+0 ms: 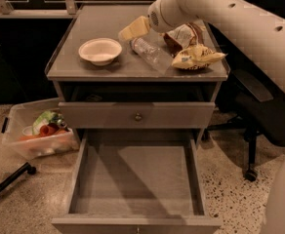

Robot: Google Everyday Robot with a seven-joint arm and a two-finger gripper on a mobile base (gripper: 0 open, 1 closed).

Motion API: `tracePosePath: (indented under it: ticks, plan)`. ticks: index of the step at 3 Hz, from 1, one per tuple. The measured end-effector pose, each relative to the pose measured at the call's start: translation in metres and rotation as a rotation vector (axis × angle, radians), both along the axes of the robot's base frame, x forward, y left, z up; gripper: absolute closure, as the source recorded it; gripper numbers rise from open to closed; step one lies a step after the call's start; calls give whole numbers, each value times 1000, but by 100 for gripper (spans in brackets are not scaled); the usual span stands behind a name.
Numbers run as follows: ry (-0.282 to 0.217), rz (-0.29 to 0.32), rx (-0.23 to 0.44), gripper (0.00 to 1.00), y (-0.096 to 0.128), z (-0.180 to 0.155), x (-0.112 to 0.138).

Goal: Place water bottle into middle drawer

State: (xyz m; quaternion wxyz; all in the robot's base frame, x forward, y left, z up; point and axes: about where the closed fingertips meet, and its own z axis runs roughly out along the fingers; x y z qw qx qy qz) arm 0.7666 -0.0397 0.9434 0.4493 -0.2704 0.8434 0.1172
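The water bottle (149,52) lies on its side on the cabinet top (84,30), between a white bowl (100,50) and the snack bags. My gripper (133,29) hovers just above and to the left of the bottle's far end, with the arm reaching in from the upper right. The middle drawer (135,182) is pulled wide open at the bottom of the cabinet and its grey floor is bare. Above it is a shut drawer front with a round knob (138,116).
A yellow snack bag (197,57) and a brown one (185,34) lie right of the bottle. A clear plastic bin (35,133) of items stands on the floor at the left. An office chair base (250,145) is at the right. A black leg (8,182) crosses the lower left.
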Motion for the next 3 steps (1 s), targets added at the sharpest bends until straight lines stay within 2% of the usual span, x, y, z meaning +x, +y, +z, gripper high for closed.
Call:
tracePosePath:
  ticks: [1, 2, 3]
  plan:
    - [35, 52, -24, 0, 15, 0, 2]
    - [58, 64, -43, 0, 31, -12, 7]
    - [74, 24, -84, 0, 42, -32, 18]
